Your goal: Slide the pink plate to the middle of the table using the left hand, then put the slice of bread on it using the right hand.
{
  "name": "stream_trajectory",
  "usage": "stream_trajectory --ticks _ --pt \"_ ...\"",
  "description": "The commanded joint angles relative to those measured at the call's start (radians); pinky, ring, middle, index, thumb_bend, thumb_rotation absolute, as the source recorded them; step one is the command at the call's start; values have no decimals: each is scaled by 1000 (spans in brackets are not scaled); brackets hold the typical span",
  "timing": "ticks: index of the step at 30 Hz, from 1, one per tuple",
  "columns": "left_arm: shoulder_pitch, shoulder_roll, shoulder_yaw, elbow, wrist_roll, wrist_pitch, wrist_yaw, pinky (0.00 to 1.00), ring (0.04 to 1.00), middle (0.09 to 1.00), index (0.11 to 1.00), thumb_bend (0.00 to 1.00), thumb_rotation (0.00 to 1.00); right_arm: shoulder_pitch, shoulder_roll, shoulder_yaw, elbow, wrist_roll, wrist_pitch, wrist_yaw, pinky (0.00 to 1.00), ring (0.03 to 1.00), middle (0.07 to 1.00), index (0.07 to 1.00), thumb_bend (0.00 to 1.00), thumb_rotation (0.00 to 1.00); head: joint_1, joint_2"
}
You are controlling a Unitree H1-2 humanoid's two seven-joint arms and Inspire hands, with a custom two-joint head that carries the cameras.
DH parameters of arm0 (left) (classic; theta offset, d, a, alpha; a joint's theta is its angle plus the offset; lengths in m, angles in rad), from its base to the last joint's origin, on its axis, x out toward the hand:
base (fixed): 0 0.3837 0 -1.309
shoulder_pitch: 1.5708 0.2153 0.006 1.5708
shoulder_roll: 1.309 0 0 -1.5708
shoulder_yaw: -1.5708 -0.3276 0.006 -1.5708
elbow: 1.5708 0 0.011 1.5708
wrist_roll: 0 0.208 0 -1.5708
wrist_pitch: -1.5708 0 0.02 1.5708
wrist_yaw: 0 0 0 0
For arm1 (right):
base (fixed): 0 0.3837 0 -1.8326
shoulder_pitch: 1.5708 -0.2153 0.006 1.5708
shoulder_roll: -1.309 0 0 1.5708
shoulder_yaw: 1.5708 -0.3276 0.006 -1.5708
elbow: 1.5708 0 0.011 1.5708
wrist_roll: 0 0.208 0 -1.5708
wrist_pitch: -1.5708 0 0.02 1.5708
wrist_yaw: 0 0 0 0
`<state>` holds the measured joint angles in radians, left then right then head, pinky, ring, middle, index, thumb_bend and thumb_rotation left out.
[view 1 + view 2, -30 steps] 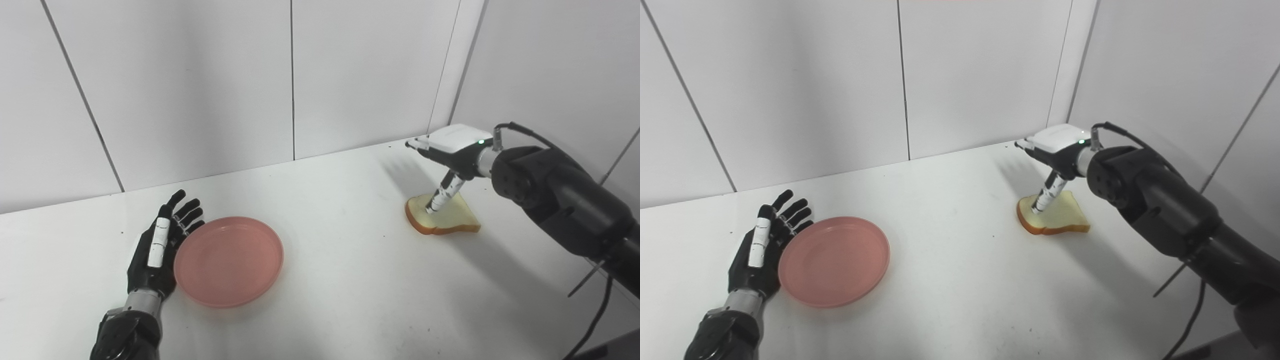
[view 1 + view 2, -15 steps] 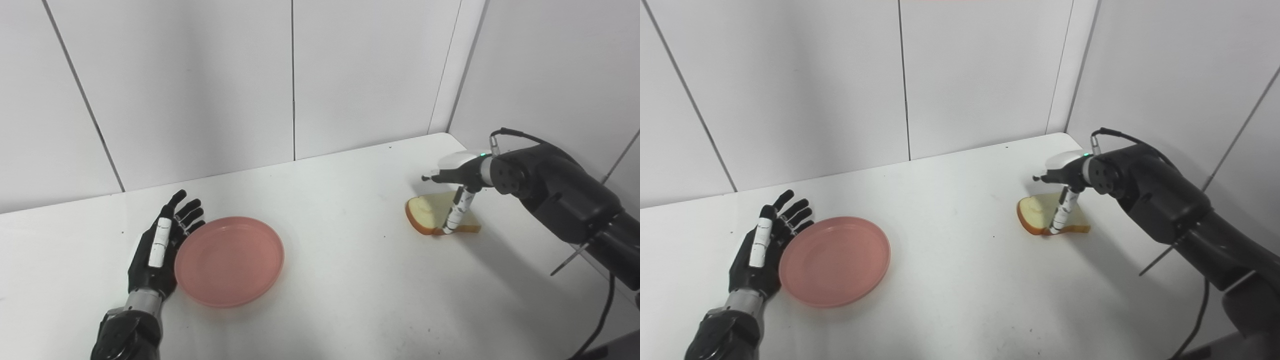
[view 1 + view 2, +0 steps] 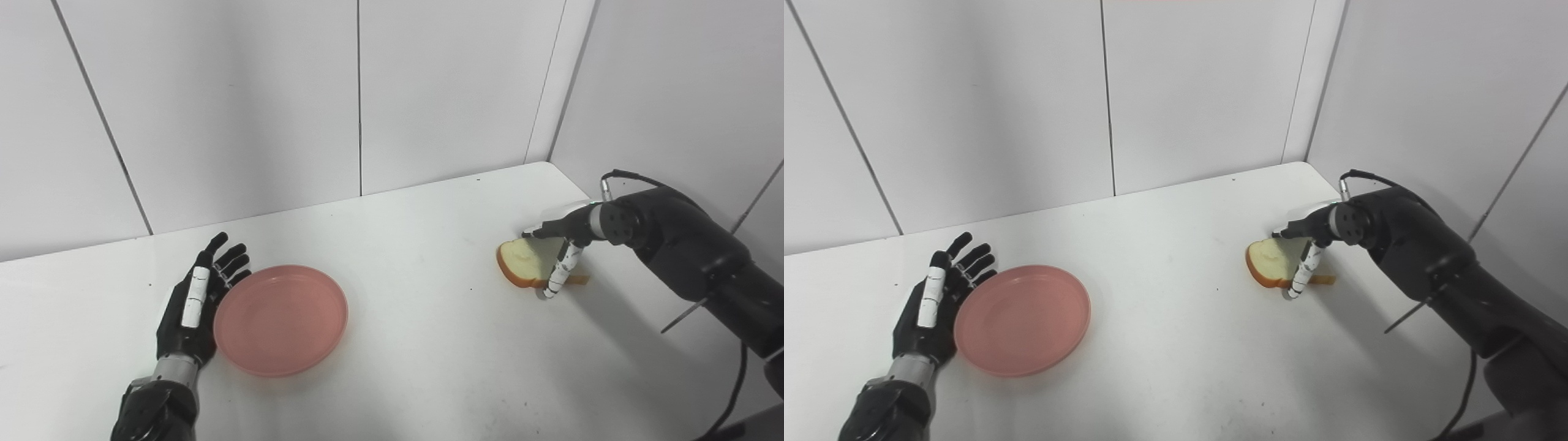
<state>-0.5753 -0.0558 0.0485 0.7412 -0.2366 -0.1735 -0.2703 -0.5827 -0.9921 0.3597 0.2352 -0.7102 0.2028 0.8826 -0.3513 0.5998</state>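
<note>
The pink plate [image 3: 280,318] lies on the white table [image 3: 416,343], left of the middle. My left hand [image 3: 193,300] rests on its edge beside the plate's left rim, open, with its fingers spread against the rim. The slice of bread [image 3: 520,262] lies at the right side of the table. My right hand [image 3: 562,233] hovers low over the slice with its fingers stretched across the top. Its thumb [image 3: 1301,275] points down in front of the near crust, tip at the table. The hand hides the right part of the slice and is not closed on it.
White wall panels [image 3: 245,110] close off the back of the table, and another wall [image 3: 674,92] stands close behind my right arm. A black cable [image 3: 729,392] hangs from that arm at the lower right.
My right hand has dropped lower over the bread, and its thumb has moved from the top of the slice to its near edge. The left hand and plate have not moved.
</note>
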Motion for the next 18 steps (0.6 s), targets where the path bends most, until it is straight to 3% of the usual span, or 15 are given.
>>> stream_trajectory --ticks 1,9,14,17,18 --pt "76 -13 -7 30 4 65 4 822 840 814 860 920 745 -20 -25 -17 -13 -17 -58 -75 998 1000 994 940 1000 402 1 2" --pt "77 -14 -4 33 0 70 5 820 834 809 861 937 735 18 -6 -45 18 -5 -123 -190 1000 1000 962 900 1000 394 3 2" --pt "76 -14 -5 34 2 66 4 816 834 810 861 933 736 39 7 -50 17 -10 -117 -224 1000 897 855 800 1000 317 3 3" --pt "78 -15 -7 27 4 70 6 806 829 804 861 938 732 51 15 -54 21 -9 -121 -257 818 732 742 721 992 244 4 5" --pt "78 -15 -7 25 4 71 6 807 830 806 861 941 732 54 16 -56 23 -4 -124 -266 647 638 678 686 953 203 4 5"
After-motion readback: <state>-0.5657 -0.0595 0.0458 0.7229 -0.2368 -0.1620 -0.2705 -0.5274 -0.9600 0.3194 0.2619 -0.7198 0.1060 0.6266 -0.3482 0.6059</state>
